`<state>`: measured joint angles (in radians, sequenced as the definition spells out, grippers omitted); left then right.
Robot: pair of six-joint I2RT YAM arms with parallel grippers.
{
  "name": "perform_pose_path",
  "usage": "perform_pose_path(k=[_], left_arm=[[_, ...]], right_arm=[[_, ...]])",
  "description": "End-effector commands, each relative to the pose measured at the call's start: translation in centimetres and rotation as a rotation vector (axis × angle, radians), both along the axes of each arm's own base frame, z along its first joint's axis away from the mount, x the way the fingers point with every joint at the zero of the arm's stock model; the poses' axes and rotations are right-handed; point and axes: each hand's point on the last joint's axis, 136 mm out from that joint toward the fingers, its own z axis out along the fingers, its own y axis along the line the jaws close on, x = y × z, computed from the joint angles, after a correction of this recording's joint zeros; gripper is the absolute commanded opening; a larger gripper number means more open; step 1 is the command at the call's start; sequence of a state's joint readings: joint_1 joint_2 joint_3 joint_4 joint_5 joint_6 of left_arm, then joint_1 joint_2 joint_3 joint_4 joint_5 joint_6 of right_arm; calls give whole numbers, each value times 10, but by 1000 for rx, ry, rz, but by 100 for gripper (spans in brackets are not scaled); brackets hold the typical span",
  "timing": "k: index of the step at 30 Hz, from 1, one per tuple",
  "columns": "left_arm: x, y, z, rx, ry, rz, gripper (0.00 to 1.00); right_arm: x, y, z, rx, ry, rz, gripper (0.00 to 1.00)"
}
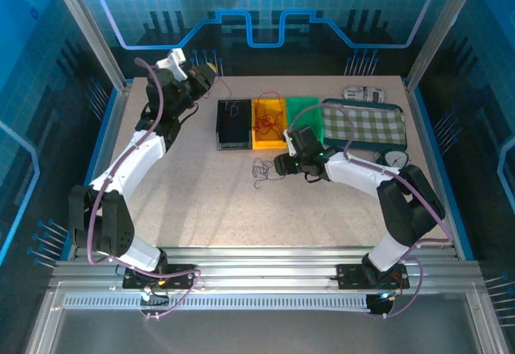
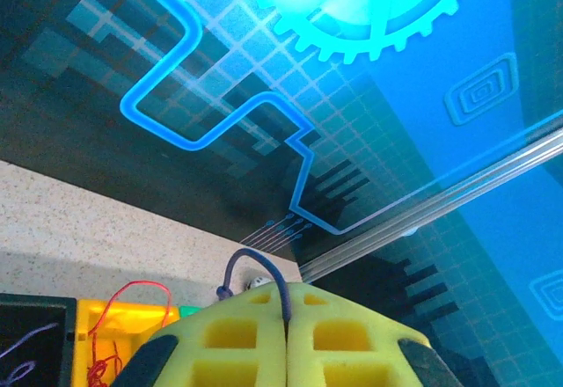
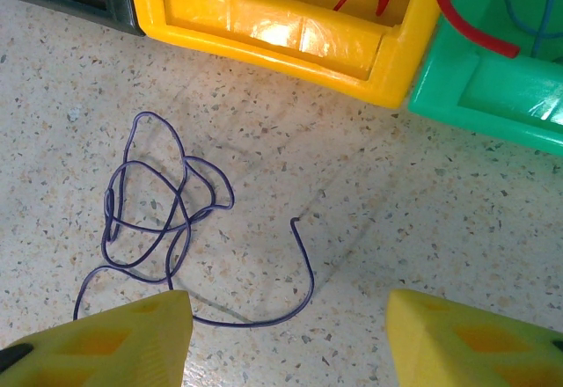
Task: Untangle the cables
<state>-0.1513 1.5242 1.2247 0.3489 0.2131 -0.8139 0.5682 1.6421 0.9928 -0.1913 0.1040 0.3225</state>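
Purple tangled cable (image 3: 154, 220) lies on desk (image 3: 422, 229), just on near side of yellow bin (image 3: 264, 26). Right jaws spread above it, knot offset toward one pad (image 3: 106, 334), loose end between both. Left jaws pressed together, pinching long purple cable (image 2: 255, 268), far left of bin. Right arm (image 1: 362, 173) nearer.

Your two arms are white shells over black joints: left arm (image 1: 133, 159) on the left of the top view, right arm (image 1: 358, 173) on the right. A pale purple cable (image 1: 160, 104) loops along each one, and the black bases (image 1: 161, 277) sit at the bottom edge. Left fingers (image 2: 229, 343) and right fingers (image 3: 114, 343) are chunky yellow blocks with rectangular pockets moulded in and bits of black trim at the corners.
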Motion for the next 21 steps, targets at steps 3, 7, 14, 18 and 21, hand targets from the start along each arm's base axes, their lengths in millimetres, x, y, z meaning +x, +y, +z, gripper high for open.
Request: perform_pose_path(k=[3, 7, 14, 18, 21], left_arm=[[18, 0, -23, -4, 31, 9, 0], [31, -11, -65, 22, 113, -15, 0], [49, -38, -136, 2, 253, -80, 0], [57, -45, -149, -15, 281, -91, 0], [59, -45, -155, -16, 295, -85, 0]], right_arm=[[-1, -4, 0, 4, 8, -20, 60], [-1, -5, -1, 2, 10, -22, 60], [1, -3, 0, 6, 8, -22, 60], [1, -2, 0, 5, 12, -18, 60], [1, 0, 0, 8, 14, -11, 60]])
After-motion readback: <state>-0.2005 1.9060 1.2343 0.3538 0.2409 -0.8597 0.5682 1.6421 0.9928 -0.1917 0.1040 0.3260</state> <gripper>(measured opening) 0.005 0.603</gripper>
